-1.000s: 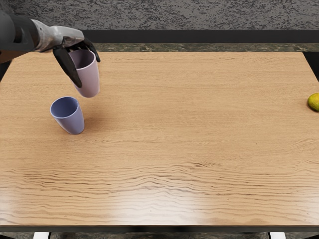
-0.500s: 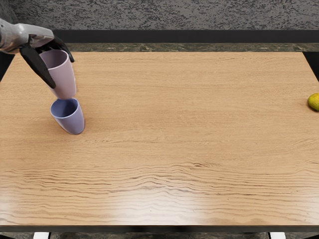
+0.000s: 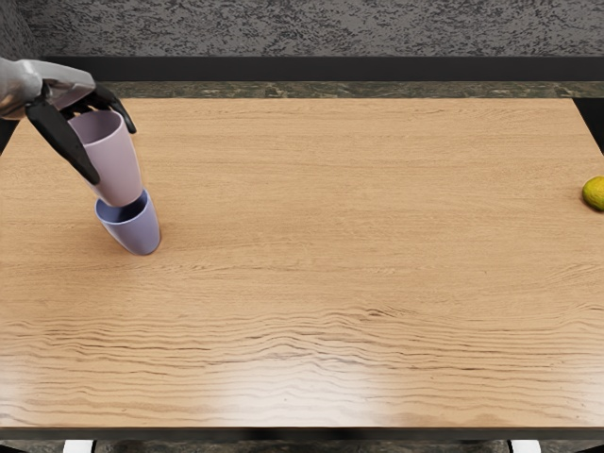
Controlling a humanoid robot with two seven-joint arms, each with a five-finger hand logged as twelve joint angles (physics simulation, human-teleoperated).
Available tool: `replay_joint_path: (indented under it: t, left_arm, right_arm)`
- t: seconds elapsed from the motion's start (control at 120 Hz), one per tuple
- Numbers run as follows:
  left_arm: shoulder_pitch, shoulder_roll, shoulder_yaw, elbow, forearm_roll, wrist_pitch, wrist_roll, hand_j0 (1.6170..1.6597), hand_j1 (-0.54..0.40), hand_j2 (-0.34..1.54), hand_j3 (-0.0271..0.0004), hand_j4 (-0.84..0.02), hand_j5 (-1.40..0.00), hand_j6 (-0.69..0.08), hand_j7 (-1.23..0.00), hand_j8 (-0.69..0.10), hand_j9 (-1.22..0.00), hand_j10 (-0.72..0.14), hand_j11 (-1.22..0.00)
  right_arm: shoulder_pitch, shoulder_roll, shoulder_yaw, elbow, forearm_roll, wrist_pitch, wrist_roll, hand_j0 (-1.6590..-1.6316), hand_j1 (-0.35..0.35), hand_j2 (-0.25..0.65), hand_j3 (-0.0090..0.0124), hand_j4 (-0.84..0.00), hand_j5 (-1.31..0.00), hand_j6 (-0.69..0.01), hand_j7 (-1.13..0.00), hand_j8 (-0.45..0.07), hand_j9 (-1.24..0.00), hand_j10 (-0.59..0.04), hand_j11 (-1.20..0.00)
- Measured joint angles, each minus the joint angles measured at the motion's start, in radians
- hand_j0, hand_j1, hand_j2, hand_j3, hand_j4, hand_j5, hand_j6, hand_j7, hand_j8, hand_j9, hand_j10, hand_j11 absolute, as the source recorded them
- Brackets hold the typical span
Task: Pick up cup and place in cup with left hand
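Left hand (image 3: 68,83), upper left of frame: gripping pink cup (image 3: 114,166) near its rim. Pink cup's base overlaps the mouth of blue cup (image 3: 135,230), left on surface (image 3: 330,245); can't tell if it has entered. Nesting step, I judge. Base seems biased left: nudge rightward, match the cups' axes, lower gently, let go only once seated

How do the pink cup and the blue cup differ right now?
The pink cup is in the left hand; the blue cup stands on the table. The pink cup looks taller than the blue cup, partly hidden behind it. Both are open-topped.
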Motion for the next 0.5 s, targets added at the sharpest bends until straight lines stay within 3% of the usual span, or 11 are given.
replay_joint_path:
  t: [0.5]
  left_arm:
    - [0.002, 0.004, 0.026, 0.011, 0.004, 0.000, 0.000, 1.6536, -0.087, 0.05, 0.0000, -0.455, -0.73, -0.277, -0.71, -0.270, -0.70, -0.391, -0.71]
  right_arm:
    - [0.000, 0.000, 0.000, 0.000, 0.000, 0.000, 0.000, -1.6581, -0.312, -0.006, 0.0000, -0.031, -0.04, -0.031, -0.04, -0.031, -0.04, -0.031, -0.04]
